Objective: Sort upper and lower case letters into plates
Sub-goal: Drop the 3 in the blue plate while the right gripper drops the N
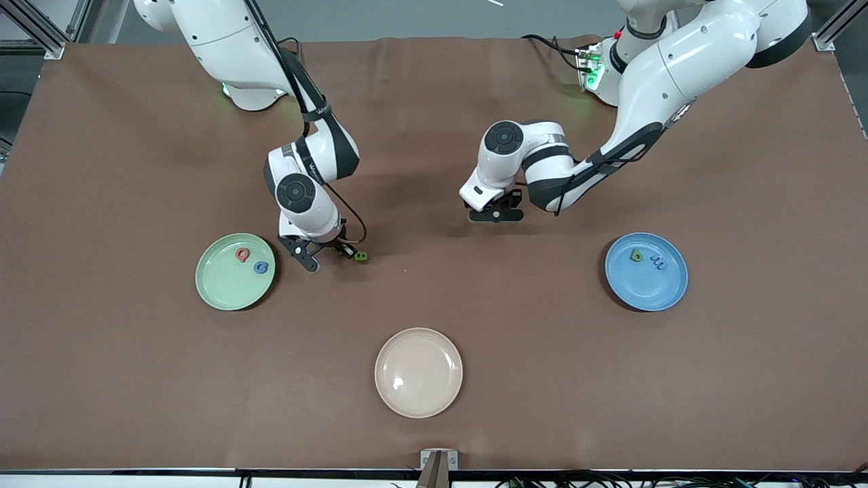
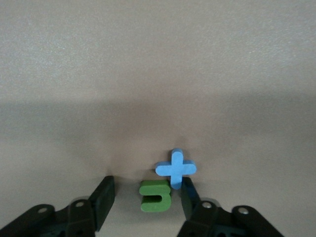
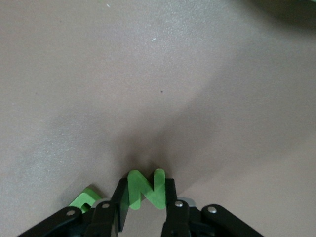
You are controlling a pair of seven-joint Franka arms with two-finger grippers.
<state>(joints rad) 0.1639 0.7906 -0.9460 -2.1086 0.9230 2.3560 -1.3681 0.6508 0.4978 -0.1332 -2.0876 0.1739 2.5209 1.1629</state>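
Green N clamped in right gripper, left gripper part-open around green n

R gripper, lower-centre-left of front frame, wrist bent down, fingers clamped. L gripper, mid-frame, low over tabletop, arm folded at elbow, fingers apart.

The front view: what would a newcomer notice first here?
Three plates: a green plate with two letters toward the right arm's end, a blue plate with two toward the left arm's, a beige plate nearest the camera. The right gripper is shut on a green N; the left gripper straddles a green n.
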